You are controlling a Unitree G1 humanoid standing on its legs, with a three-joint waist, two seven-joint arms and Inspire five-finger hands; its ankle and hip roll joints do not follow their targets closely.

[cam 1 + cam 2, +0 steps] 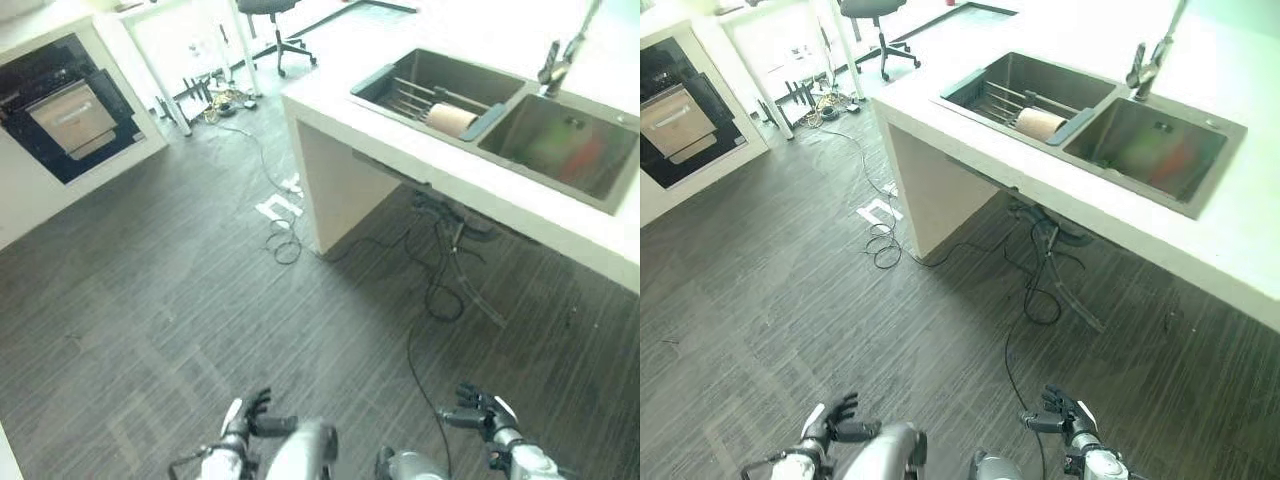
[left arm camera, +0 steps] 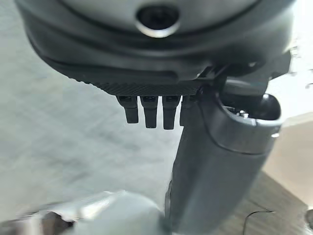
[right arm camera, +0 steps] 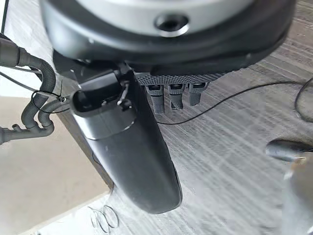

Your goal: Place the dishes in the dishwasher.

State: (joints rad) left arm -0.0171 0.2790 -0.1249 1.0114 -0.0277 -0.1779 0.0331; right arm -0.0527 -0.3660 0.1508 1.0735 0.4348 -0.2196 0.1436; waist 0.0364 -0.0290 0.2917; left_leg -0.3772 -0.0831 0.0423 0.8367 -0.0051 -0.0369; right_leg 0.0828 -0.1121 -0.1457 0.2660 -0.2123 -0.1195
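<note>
left hand (image 1: pixel 243 418) hanging low over floor, fingers relaxed, empty | right hand (image 1: pixel 482 412) doing the same, empty | 1 dishwasher (image 1: pixel 62 112) sitting far left, door closed | 1 double sink (image 1: pixel 500 120) in counter | 1 tan dish (image 1: pixel 451 119) lying in left basin rack

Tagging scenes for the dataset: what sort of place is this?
Probably a mock kitchen in a lab or office. A white counter holds a double sink with a faucet, a closed dishwasher sits in a cabinet at far left, and an office chair stands behind.
</note>
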